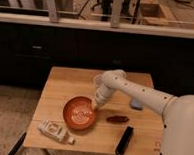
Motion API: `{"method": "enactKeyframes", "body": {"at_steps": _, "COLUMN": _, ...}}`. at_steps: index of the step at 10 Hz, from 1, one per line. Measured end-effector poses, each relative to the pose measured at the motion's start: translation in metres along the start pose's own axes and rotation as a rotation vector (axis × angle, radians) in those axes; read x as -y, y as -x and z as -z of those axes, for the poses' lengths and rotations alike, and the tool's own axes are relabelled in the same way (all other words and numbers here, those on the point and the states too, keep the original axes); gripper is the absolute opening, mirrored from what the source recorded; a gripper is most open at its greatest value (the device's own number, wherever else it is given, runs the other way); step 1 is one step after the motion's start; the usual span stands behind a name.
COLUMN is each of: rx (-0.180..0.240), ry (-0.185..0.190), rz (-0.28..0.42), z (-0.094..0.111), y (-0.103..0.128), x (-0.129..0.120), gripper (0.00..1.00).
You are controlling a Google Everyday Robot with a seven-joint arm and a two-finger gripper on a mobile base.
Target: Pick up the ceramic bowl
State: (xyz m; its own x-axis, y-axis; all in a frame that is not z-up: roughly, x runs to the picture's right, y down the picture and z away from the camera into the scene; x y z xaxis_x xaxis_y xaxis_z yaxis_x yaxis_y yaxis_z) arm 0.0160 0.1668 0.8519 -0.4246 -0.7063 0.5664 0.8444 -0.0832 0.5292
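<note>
The ceramic bowl (80, 113) is a round, shallow, glossy orange-red bowl standing on the wooden table (65, 82), left of centre. My gripper (94, 106) points down at the bowl's right rim, at the end of my white arm (139, 95) that reaches in from the right. A small translucent whitish cup (97, 80) stands behind the arm and is partly hidden by it.
A white bottle (54, 132) lies at the front left. A dark reddish-brown item (118, 118) lies right of the bowl. A black oblong object (124, 141) lies at the front right. A pale blue object (137, 103) sits behind my arm. A dark counter stands beyond the table.
</note>
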Motion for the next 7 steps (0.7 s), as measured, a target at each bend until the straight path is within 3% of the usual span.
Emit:
{"method": "enactKeyframes", "body": {"at_steps": 2, "rx": -0.007, "ry": 0.004, "rz": 0.01, "z": 0.019, "y": 0.0, "x": 0.005, "gripper": 0.0}}
{"method": "enactKeyframes", "body": {"at_steps": 7, "rx": -0.01, "ry": 0.012, "rz": 0.025, "z": 0.034, "y": 0.002, "x": 0.011, "gripper": 0.0}}
